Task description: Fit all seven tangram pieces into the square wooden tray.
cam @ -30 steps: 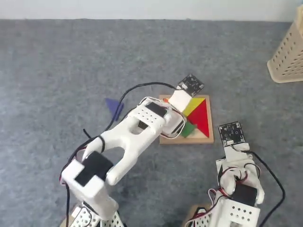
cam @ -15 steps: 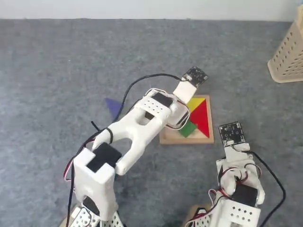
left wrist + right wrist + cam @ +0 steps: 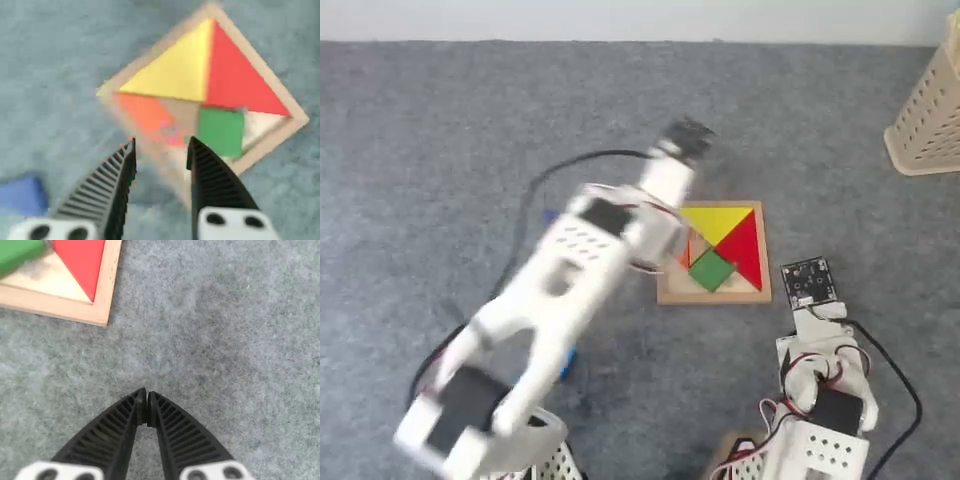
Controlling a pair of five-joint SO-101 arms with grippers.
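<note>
My left claw [image 3: 161, 146] (apart, empty) hovers over the tray [image 3: 730, 297]; a careless descent could dislodge the orange piece [image 3: 145, 112].

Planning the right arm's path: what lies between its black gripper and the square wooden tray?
The stretch from the right gripper to the square wooden tray is bare grey carpet, seen in the right wrist view.

The tray [image 3: 60, 310] is pale bare wood, its tangram pieces [image 3: 175, 70] smooth and matt — the table [image 3: 440, 130] wears rough grey felt-like cloth; the jaws are ribbed black plastic.
</note>
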